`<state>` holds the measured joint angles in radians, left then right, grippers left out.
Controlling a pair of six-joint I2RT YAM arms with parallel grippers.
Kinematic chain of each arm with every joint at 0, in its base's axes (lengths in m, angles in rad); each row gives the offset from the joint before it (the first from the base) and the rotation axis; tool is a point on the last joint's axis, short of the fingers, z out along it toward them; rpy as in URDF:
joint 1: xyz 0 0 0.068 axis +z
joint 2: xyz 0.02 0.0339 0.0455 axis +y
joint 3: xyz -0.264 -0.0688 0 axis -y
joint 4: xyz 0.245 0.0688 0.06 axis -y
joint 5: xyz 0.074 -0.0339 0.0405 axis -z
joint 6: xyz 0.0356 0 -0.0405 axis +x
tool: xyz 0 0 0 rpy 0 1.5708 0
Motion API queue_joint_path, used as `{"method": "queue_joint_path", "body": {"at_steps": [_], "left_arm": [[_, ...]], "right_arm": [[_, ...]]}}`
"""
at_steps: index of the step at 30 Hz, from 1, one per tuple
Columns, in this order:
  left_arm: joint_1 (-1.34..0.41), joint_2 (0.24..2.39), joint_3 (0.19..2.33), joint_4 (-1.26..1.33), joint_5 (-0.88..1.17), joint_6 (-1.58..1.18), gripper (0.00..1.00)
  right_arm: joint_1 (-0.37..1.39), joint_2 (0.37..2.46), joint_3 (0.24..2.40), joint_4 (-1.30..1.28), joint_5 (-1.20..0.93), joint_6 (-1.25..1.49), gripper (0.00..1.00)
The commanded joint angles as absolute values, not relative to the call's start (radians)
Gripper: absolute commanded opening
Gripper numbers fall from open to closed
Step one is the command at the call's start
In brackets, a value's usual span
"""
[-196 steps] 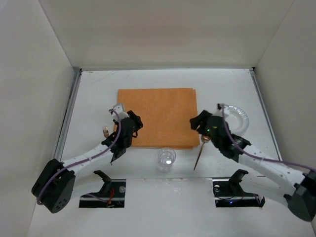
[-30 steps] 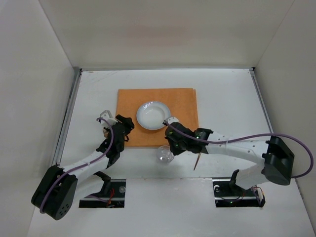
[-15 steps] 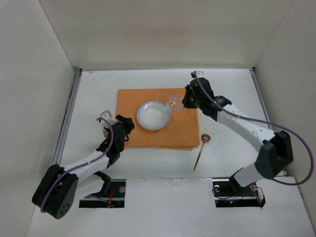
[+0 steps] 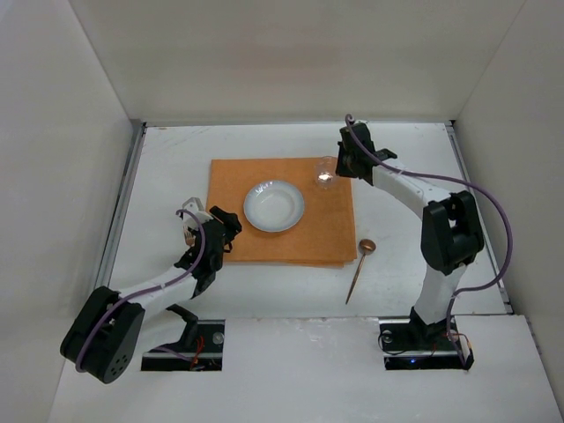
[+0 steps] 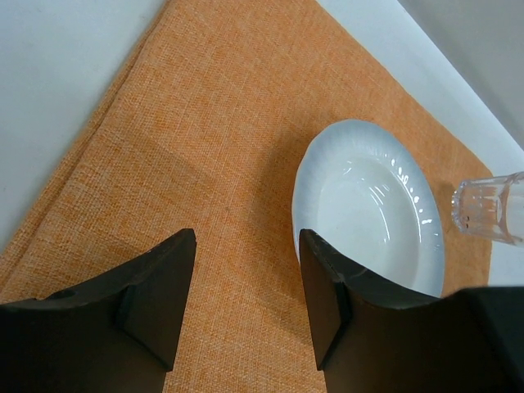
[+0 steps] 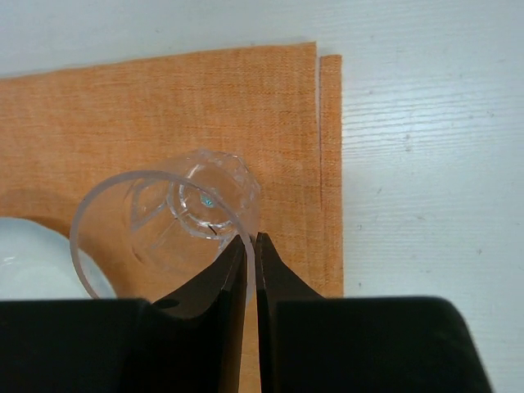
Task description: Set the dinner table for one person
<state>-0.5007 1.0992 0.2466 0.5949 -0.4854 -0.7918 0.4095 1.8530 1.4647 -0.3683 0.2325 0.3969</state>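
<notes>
Clamping my right pincer (image 6: 248,240) on the glass (image 6: 205,205) rim, over the mat's (image 6: 164,98) far right corner, beside the plate (image 5: 368,213). Tabletop (image 6: 426,123) lies below, bare past the mat's right edge. My left pincer (image 5: 246,237) is apart above the mat's near-left part.

Mat (image 4: 308,233): I find it lying flat on the dinner table (image 4: 176,167), around its middle.
Plate (image 4: 273,205): on the mat, close to the mat's centre.
Glass (image 4: 324,173): at the mat's far right corner, behind and right of the plate, just beside it.
Spoon (image 4: 357,271): on the bare table off the mat's near right corner, handle towards my side.
</notes>
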Motion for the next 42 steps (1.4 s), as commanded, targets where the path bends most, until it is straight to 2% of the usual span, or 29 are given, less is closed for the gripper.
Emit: {"method": "queue_joint_path", "body": {"at_steps": [1,6,11,16,20,21,26,29,33,35,39,42], "left_arm": [[-0.499,1.106,0.276,0.641,-0.486,-0.799,0.51],[-0.493,1.109,0.279,0.637,-0.482,-0.801,0.5],[-0.49,1.108,0.276,0.635,-0.485,-0.801,0.5],[-0.492,1.101,0.272,0.641,-0.491,-0.801,0.5],[-0.496,1.094,0.27,0.64,-0.485,-0.805,0.5],[-0.499,1.094,0.27,0.641,-0.489,-0.805,0.5],[-0.502,1.109,0.276,0.641,-0.477,-0.808,0.49],[-0.504,1.112,0.278,0.643,-0.477,-0.808,0.49],[-0.507,1.106,0.276,0.643,-0.476,-0.813,0.49],[-0.508,1.121,0.281,0.643,-0.476,-0.813,0.49],[-0.51,1.114,0.281,0.643,-0.466,-0.818,0.49],[-0.51,1.111,0.276,0.643,-0.472,-0.818,0.49]], "right_arm": [[0.397,1.859,1.531,-0.348,0.258,0.393,0.13],[0.398,1.91,1.552,-0.357,0.281,0.391,0.17],[0.4,1.896,1.542,-0.344,0.285,0.396,0.37],[0.401,1.745,1.425,-0.299,0.29,0.406,0.54],[0.426,1.518,1.196,-0.244,0.386,0.477,0.54],[0.441,1.453,1.119,-0.227,0.411,0.503,0.51],[0.536,1.229,0.809,-0.331,0.483,0.696,0.14],[0.625,1.1,0.662,-0.46,0.505,0.897,0.08],[0.726,1.014,0.578,-0.626,0.506,1.084,0.1],[0.771,1.0,0.568,-0.687,0.491,1.141,0.18],[0.837,1.026,0.577,-0.698,0.476,1.152,0.27],[0.854,1.069,0.587,-0.67,0.459,1.144,0.3]]}}
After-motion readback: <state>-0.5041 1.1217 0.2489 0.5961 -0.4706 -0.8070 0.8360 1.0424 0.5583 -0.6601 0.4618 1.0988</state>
